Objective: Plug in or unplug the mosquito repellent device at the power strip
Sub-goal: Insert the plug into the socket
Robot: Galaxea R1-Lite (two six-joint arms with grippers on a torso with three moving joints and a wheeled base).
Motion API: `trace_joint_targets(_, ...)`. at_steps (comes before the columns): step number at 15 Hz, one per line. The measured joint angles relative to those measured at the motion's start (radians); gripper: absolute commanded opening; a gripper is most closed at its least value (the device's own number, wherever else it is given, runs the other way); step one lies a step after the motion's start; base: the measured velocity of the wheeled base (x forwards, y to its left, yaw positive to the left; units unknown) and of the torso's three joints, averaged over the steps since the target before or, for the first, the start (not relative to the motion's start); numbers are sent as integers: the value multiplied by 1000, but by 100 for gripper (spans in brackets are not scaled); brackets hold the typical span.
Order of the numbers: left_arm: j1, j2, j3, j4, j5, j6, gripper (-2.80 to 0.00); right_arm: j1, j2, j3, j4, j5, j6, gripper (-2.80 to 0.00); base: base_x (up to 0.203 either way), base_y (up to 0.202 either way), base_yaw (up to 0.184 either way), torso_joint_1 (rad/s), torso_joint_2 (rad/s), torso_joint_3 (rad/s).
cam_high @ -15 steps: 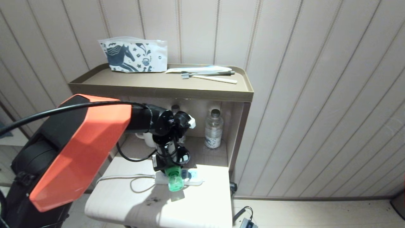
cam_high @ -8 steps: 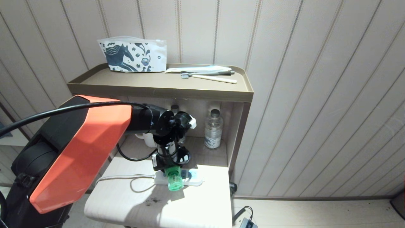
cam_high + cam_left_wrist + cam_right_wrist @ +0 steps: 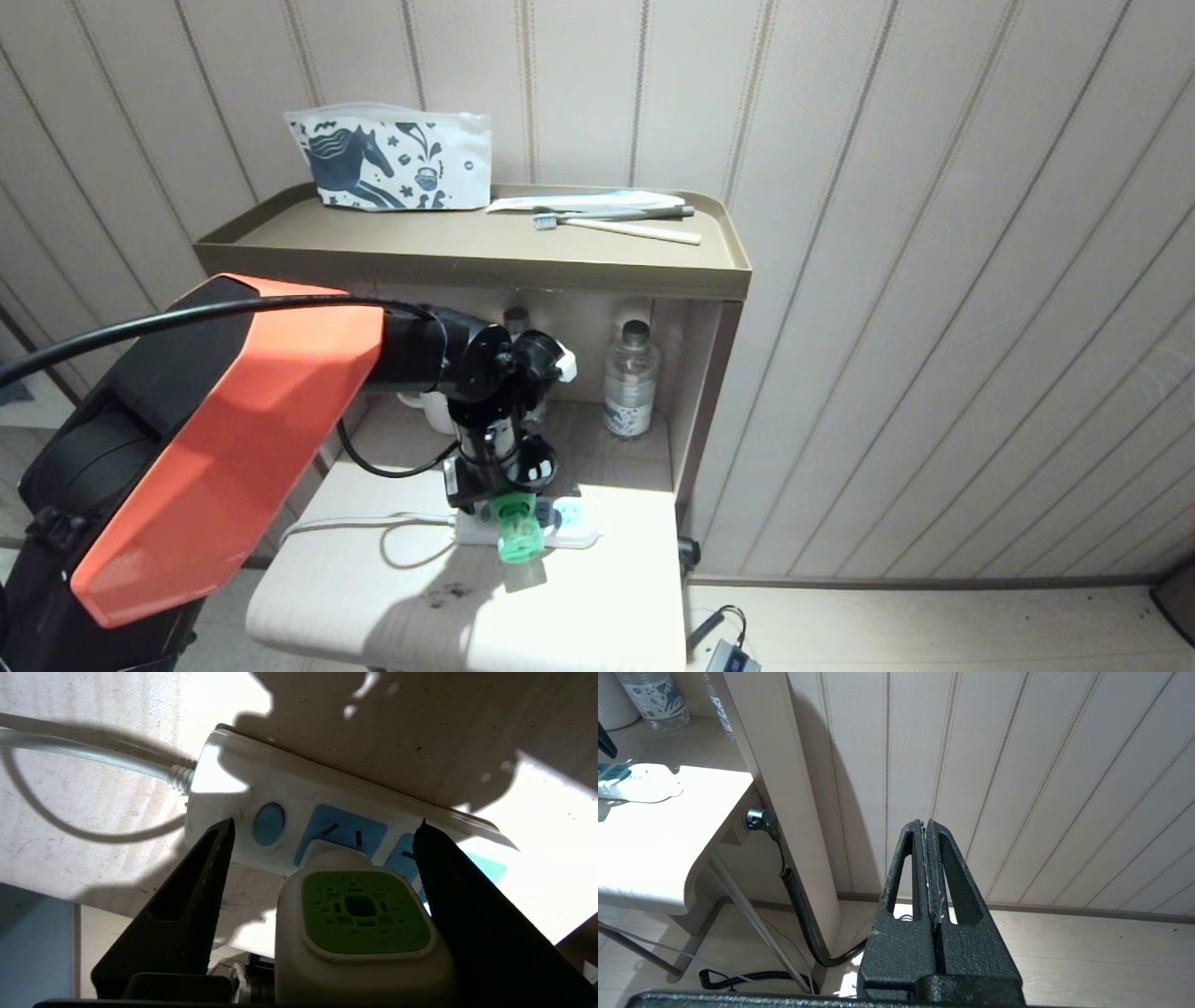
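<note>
on the lower shelf: device seated in strip, left jaws let go

at far left of head view, left arm reaches in w/ left gripper pointing down over the power strip. wrist view: fingers spread apart, a clear gap on one side of the mosquito repellent device; the other side sits close, contact not confirmed. judged released, not gripping. device is plugged into a blue socket near the strip's cord end, bottle hanging toward the shelf's front edge. judgement: plug-in looks done, jaws opened to free it. cord loops off to the left, slack, so no pull on the strip. right gripper parked off to the right near the wall, fingers pressed together, empty.

surface: pale shelf, sunlit patch, dark specks. water bottle at the back of the recess. brown tray top carries a printed pouch. ribbed wall panels behind.
</note>
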Motion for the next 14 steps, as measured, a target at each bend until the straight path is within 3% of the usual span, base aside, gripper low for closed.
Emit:
trace_joint_targets(8,-65,-162,76,-4,0,16,0,0,0,0,0,0,0,-280,0,0,0,0,0,0)
trace_joint_targets(14,-127,-317,287,-32,-2,37,0,0,0,0,0,0,0,-280,0,0,0,0,0,0)
